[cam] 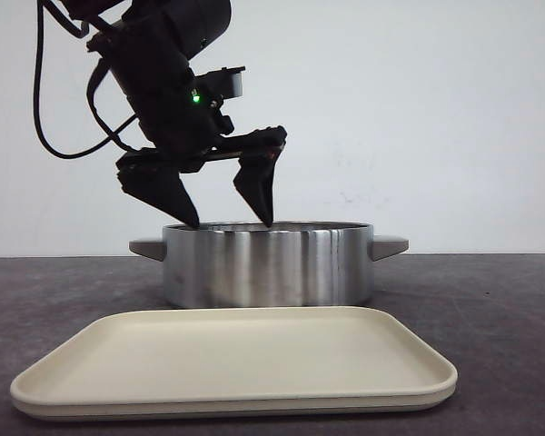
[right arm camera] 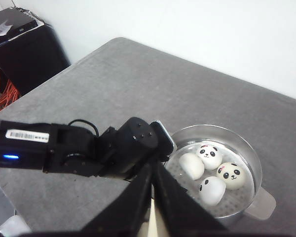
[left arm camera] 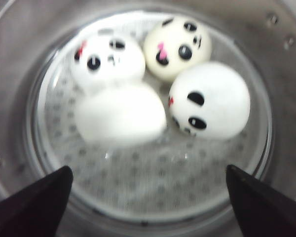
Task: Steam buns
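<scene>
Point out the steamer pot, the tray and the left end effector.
steamer pot (cam: pixel 268 263): front view, its steel side wall.
tray (cam: pixel 236 350): front view, its bare cream surface.
left end effector (cam: pixel 232 218): front view, midway between fingertips.

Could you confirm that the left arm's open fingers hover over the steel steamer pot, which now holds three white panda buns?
Not quite: the round steel steamer pot holds four white panda-faced buns, not three, as the left wrist view shows. The rest stands: the left gripper is open just above the pot's rim.

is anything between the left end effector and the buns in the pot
Nothing visible. The left end effector hangs open just over the pot, which has no lid, and the four buns lie uncovered on its perforated floor.
</scene>
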Controlling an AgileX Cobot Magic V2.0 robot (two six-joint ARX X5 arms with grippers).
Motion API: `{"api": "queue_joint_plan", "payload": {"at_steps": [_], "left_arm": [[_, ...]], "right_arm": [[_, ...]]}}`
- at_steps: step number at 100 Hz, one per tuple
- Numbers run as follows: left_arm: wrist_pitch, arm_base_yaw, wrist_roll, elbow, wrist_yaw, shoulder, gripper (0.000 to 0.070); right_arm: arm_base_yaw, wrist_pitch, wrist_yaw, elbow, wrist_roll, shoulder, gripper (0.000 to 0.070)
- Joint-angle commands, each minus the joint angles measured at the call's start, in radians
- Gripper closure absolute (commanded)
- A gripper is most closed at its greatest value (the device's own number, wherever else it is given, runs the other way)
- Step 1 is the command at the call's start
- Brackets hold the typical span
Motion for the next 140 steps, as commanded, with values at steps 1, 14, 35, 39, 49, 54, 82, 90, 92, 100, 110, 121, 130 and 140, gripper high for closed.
{"api": "queue_joint_plan", "payload": {"at_steps": [1,14,35,39,49,54,82,90,92,100,110,121,130,140], "left_arm": [[-0.042,-0.005,-0.012,0.069,0.0,0.009,0.0112],[-0.07,-0.014,-0.077,0.088,0.0,-0.09,0.0139],[-0.134,-0.067,-0.092,0.081,-0.087,-0.366,0.0597],[-0.145,-0.081,-0.092,0.068,-0.12,-0.428,0.065],[-0.148,-0.105,-0.097,-0.005,-0.173,-0.596,0.0685],[-0.15,-0.108,-0.113,-0.055,-0.187,-0.683,0.0686],[-0.198,-0.109,-0.159,-0.297,-0.194,-1.078,0.0688],[-0.228,-0.109,-0.159,-0.304,-0.195,-1.125,0.0688],[-0.234,-0.109,-0.159,-0.304,-0.195,-1.132,0.0687],[-0.262,-0.109,-0.16,-0.304,-0.194,-1.159,0.0685],[-0.283,-0.109,-0.159,-0.304,-0.194,-1.187,0.0684],[-0.277,-0.109,-0.159,-0.304,-0.194,-1.207,0.0684],[-0.266,-0.109,-0.159,-0.304,-0.194,-1.215,0.0684],[-0.267,-0.109,-0.159,-0.303,-0.194,-1.216,0.0684]], "right_arm": [[0.01,0.006,0.018,0.011,-0.016,0.013,0.07],[0.01,0.007,0.118,-0.044,-0.029,0.012,0.0697],[0.013,0.196,0.154,-0.342,-0.039,-0.093,0.0693],[0.019,0.283,0.151,-0.433,-0.044,-0.134,0.0693],[0.045,0.509,0.151,-0.671,-0.044,-0.252,0.0693],[0.057,0.606,0.154,-0.783,-0.043,-0.31,0.0693],[0.068,0.869,0.266,-1.145,0.01,-0.486,0.0693],[0.068,0.867,0.293,-1.157,0.01,-0.485,0.0693],[0.068,0.867,0.292,-1.157,0.01,-0.484,0.0693],[0.068,0.872,0.283,-1.156,0.01,-0.485,0.0693],[0.068,0.888,0.284,-1.156,0.01,-0.486,0.0693],[0.068,0.896,0.284,-1.156,0.01,-0.486,0.0693],[0.068,0.897,0.284,-1.156,0.01,-0.486,0.0693],[0.068,0.902,0.284,-1.156,0.01,-0.486,0.0693]]}}
